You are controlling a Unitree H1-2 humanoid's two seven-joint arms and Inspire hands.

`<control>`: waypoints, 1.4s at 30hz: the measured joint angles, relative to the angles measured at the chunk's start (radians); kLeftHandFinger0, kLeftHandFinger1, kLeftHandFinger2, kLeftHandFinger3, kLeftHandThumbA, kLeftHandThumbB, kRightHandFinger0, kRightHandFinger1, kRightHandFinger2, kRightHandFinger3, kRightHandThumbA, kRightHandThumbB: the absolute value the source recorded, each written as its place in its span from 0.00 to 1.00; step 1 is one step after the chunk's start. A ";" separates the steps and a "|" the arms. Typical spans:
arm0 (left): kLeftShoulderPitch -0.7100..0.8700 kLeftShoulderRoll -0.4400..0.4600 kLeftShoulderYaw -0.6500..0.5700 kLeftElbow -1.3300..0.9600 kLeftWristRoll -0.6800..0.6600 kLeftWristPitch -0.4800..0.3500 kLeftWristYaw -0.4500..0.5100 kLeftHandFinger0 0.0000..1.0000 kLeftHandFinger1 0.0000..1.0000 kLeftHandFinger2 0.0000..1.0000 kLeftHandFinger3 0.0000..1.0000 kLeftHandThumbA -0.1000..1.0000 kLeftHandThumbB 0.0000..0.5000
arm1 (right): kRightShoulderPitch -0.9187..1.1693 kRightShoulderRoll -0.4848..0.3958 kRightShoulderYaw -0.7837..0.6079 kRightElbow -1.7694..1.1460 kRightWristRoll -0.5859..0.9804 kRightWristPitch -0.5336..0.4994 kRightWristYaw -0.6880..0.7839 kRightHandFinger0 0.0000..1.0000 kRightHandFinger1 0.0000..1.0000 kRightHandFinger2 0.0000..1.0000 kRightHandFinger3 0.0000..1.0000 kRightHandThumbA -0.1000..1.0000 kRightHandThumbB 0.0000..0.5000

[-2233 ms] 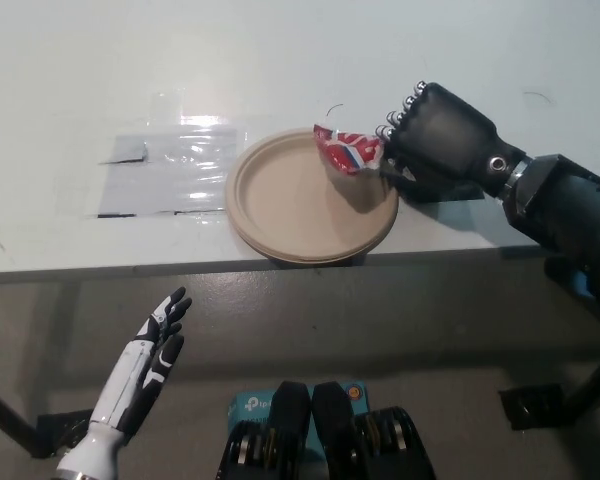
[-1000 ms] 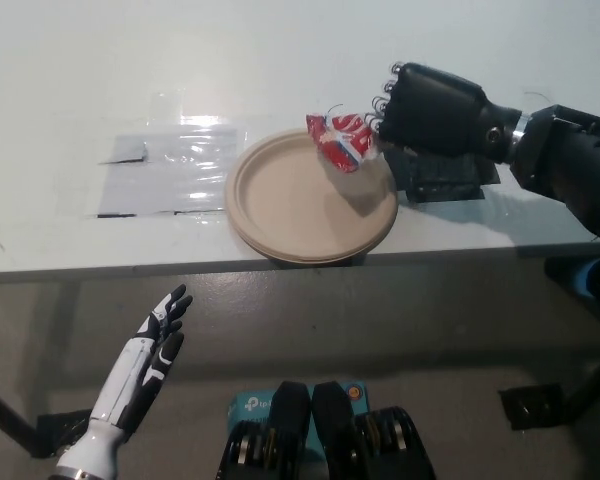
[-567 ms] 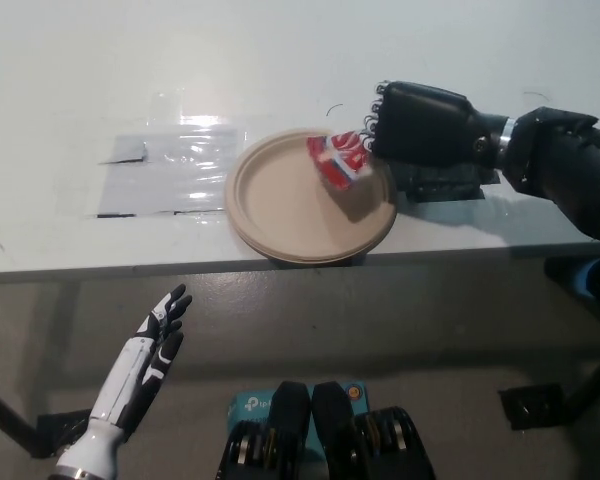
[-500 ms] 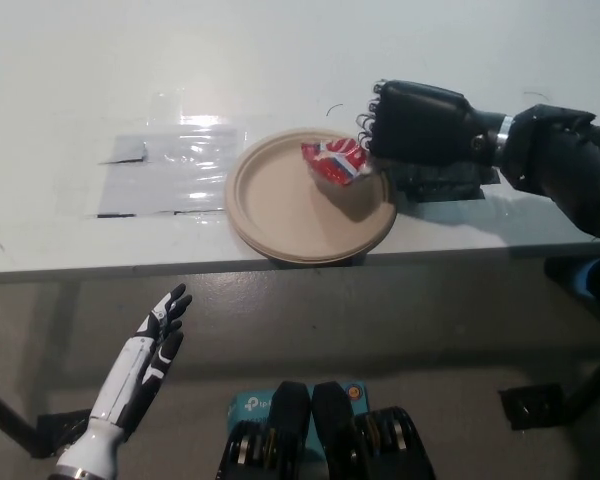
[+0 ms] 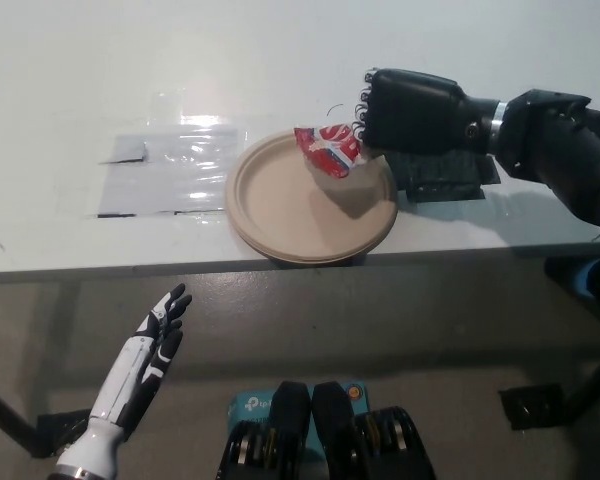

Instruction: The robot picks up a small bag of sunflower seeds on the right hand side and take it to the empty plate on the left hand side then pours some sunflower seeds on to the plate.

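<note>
Black right hand (image 5: 412, 97) gripped the small red-and-white crinkled seed bag (image 5: 327, 148) above the far right rim of the round tan paper plate (image 5: 280, 205). Risk: off-centre tilt could scatter seeds onto the white table (image 5: 280, 60). White left hand (image 5: 145, 360) idled below, fingers spread, empty.

right hand (image 5: 412, 97): matt black, blocky back, silvery ribbed springs along its fingers (image 5: 360, 104) | right arm (image 5: 550, 150): black, bulky rounded shell, bright metal ring at the wrist | left hand (image 5: 145, 361): glossy white casing, slim, with black fingertips and black strips between segments, white tapered wrist
</note>
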 measured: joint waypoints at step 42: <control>0.008 0.005 0.002 -0.017 -0.003 0.012 0.000 1.00 1.00 1.00 1.00 1.00 0.26 | -0.067 -0.029 0.100 -0.036 -0.064 -0.138 0.084 0.00 0.00 0.00 0.26 0.06 0.59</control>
